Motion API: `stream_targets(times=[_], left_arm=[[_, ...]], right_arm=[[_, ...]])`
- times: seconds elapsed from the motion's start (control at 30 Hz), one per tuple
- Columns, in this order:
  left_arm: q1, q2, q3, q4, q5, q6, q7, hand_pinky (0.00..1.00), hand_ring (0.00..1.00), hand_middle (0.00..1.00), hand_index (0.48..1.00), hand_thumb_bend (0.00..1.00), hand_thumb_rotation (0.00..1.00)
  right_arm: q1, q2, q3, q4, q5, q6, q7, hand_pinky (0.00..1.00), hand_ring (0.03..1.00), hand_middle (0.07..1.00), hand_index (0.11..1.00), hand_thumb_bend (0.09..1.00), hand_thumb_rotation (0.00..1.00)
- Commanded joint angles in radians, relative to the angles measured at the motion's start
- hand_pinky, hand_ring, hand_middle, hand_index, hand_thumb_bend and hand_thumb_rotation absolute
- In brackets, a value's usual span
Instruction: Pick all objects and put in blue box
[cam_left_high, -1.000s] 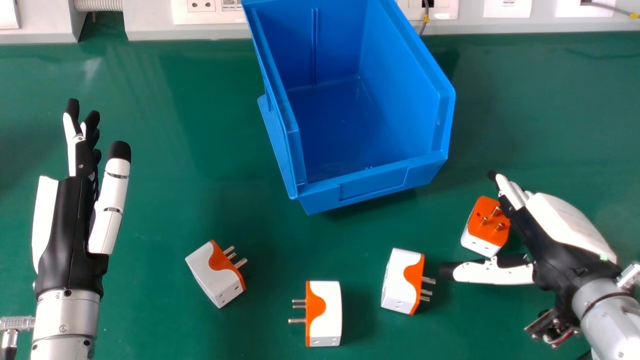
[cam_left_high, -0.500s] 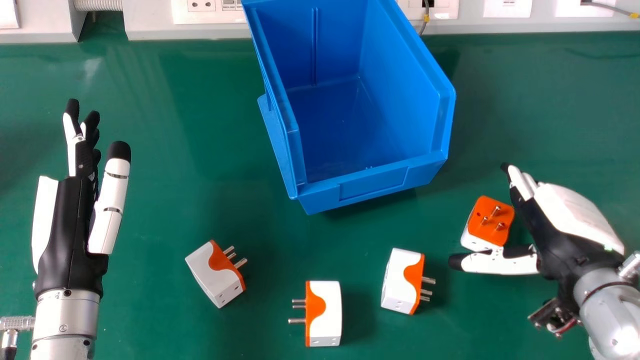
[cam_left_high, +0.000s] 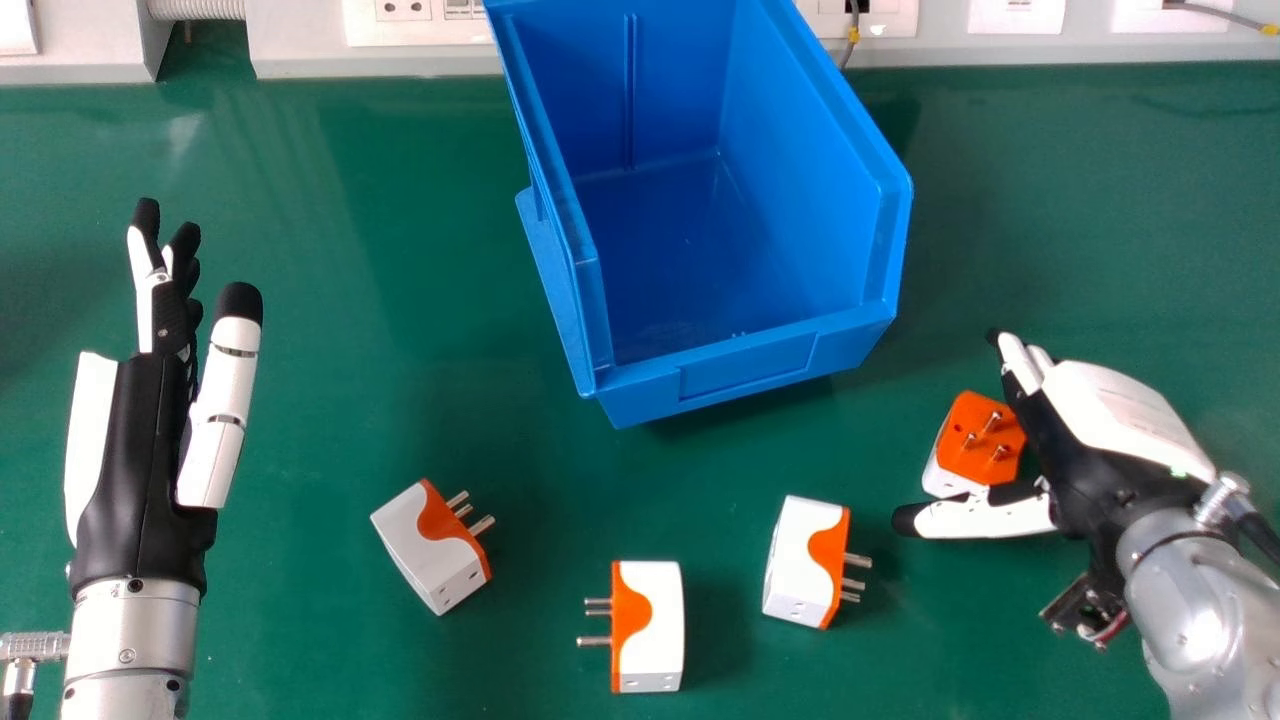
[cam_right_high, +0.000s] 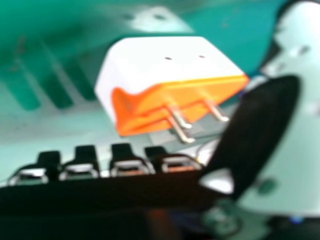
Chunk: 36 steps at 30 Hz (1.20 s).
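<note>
My right hand (cam_left_high: 1085, 470) is open at the right of the head view, with one white and orange plug adapter (cam_left_high: 978, 440) between its thumb and its straight fingers. In the right hand view that adapter (cam_right_high: 155, 65) lies between the fingertips and the thumb of my right hand (cam_right_high: 265, 135). Three more adapters lie on the table: one at the left (cam_left_high: 430, 545), one in the middle (cam_left_high: 650, 625) and one nearer the right hand (cam_left_high: 803, 560). The blue box (cam_left_high: 745, 365) stands behind them with nothing inside. At the far left my left hand (cam_left_high: 145, 440) is open and holds nothing.
The green table (cam_left_high: 350, 300) carries everything. Along its back edge runs a pale rail with sockets (cam_left_high: 405, 12), and a grey ribbed hose (cam_left_high: 197, 10) comes in at the back left. A thin cable (cam_left_high: 851, 35) hangs behind the box.
My right hand first moved right and a little away, then came back left, so that its thumb sits farther forward beside the adapter. The adapters, box and left hand have stayed put.
</note>
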Motion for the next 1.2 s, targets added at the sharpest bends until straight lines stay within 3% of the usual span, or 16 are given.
stream_targets(times=[0.0, 0.13, 0.47, 0.73, 1.17], left_arm=[[-0.006, 0.017, 0.004, -0.023, 0.002, -0.003, 0.001, 0.99, 1.00, 1.00, 0.998, 0.41, 1.00], [-0.003, 0.015, 0.003, -0.031, 0.003, -0.006, 0.002, 0.99, 1.00, 1.00, 0.999, 0.42, 1.00], [-0.012, 0.021, 0.007, -0.017, 0.000, -0.011, 0.001, 1.00, 1.00, 1.00, 0.999, 0.44, 1.00], [-0.011, 0.025, 0.011, -0.014, -0.010, -0.012, -0.005, 1.00, 1.00, 1.00, 0.999, 0.43, 1.00], [0.000, 0.020, 0.012, -0.046, -0.014, 0.011, -0.009, 1.00, 1.00, 1.00, 0.999, 0.45, 1.00]], right_arm=[[-0.038, -0.023, 0.003, 0.017, -0.012, 0.003, -0.002, 0.99, 1.000, 1.000, 1.000, 0.663, 0.46], [-0.055, -0.032, 0.012, 0.036, -0.012, 0.012, 0.005, 1.00, 1.000, 1.000, 1.000, 0.650, 0.43], [-0.095, -0.031, 0.028, 0.087, -0.006, 0.038, 0.015, 1.00, 1.000, 1.000, 0.999, 0.637, 0.38], [-0.106, -0.041, 0.038, 0.055, -0.017, 0.098, 0.049, 1.00, 1.000, 1.000, 1.000, 0.628, 0.35], [-0.157, -0.052, 0.078, 0.154, -0.009, 0.094, 0.070, 1.00, 1.000, 1.000, 0.985, 0.627, 0.32]])
